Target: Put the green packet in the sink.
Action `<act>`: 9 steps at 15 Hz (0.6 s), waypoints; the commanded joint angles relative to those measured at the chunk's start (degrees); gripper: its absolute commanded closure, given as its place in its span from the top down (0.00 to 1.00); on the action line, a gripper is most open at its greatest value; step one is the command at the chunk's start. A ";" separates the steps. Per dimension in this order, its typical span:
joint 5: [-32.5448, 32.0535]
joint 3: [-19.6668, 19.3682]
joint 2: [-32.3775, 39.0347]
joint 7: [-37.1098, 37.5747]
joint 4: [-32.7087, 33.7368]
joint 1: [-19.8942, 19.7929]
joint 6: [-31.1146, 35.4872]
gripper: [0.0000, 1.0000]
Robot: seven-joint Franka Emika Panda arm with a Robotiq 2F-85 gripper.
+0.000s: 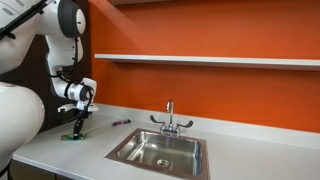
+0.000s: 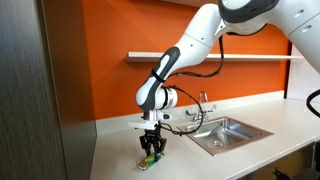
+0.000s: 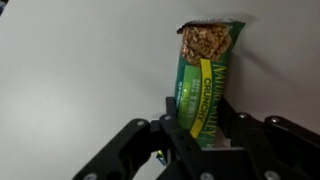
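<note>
**Pincer closed on the green packet, well apart from the sink**

**Wrist view.** The pincer (image 3: pixel 203 128) enters from the bottom edge. Its two dark fingers (image 3: pixel 240 132) press against the long sides of the green packet (image 3: pixel 208 70), one on each side, near the packet's closer end. The jaws stand narrow, with no gap visible between finger and wrapper. The packet points lengthwise away from the camera over the pale counter (image 3: pixel 70 60). Its wrapper is green with a yellow band of lettering, and the far end carries a picture of a granola bar.

**Exterior views.** In both exterior views the white arm (image 2: pixel 190 50) bends down to the counter and the pincer (image 1: pixel 78 122) points straight down at it. The packet (image 2: pixel 152 160) sits directly beneath the pincer at counter level. Whether it rests on the surface or is raised a trace cannot be told. The sink (image 1: pixel 180 148), a steel basin with a round drain, is let into the counter (image 1: pixel 255 150) well away from the packet, and nothing of the packet lies within it. A chrome faucet (image 1: pixel 170 120) with two handles stands at the basin's rear rim. In an exterior view a small purple object (image 1: pixel 121 122) lies on the counter between the pincer and the faucet, touching neither. Behind the counter rises an orange wall (image 1: pixel 200 30) bearing a white shelf (image 1: pixel 210 61).
</note>
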 commanded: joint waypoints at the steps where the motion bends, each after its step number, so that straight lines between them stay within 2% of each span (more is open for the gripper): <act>1: 0.22 1.18 1.52 -1.53 1.69 -1.23 -2.10 0.18; 9: -2.59 -0.40 -2.91 1.10 -0.28 0.54 -2.12 0.18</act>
